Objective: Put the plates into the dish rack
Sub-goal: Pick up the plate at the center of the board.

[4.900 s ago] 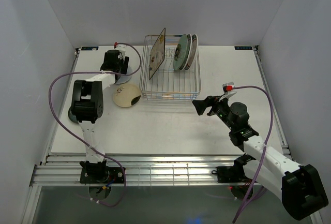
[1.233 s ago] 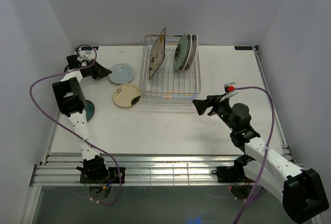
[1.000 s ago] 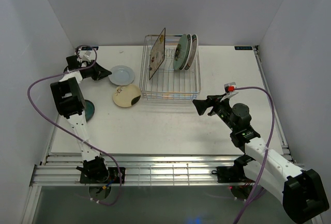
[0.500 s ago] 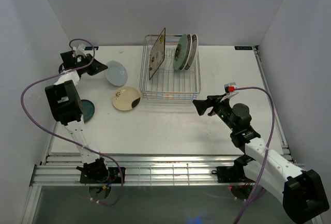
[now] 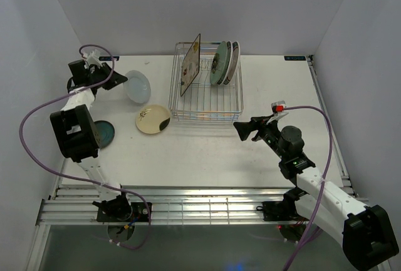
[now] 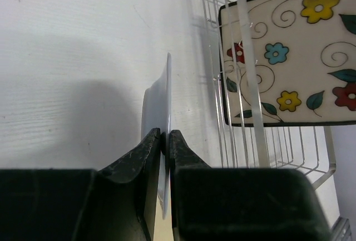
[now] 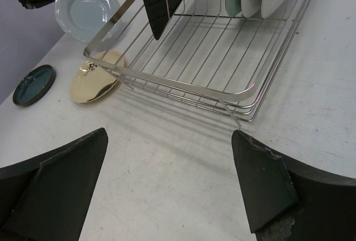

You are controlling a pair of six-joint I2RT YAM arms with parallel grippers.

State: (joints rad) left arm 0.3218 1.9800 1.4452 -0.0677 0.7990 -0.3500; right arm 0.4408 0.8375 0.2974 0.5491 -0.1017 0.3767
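The left arm stretches to the table's far-left corner, its left gripper (image 5: 108,77) clamped on the rim of the small blue-grey plate (image 5: 138,86). The wrist view shows that plate edge-on between the fingers (image 6: 151,146), raised off the table and tipped steeply, its face turned toward the dish rack (image 5: 207,99). Half a second ago it lay flatter and nearer the rack's left side. The cream plate (image 5: 153,118) and dark teal plate (image 5: 104,132) lie flat on the table. The right gripper (image 5: 244,129) hovers near the rack's front right corner, its fingers spread wide, unchanged.
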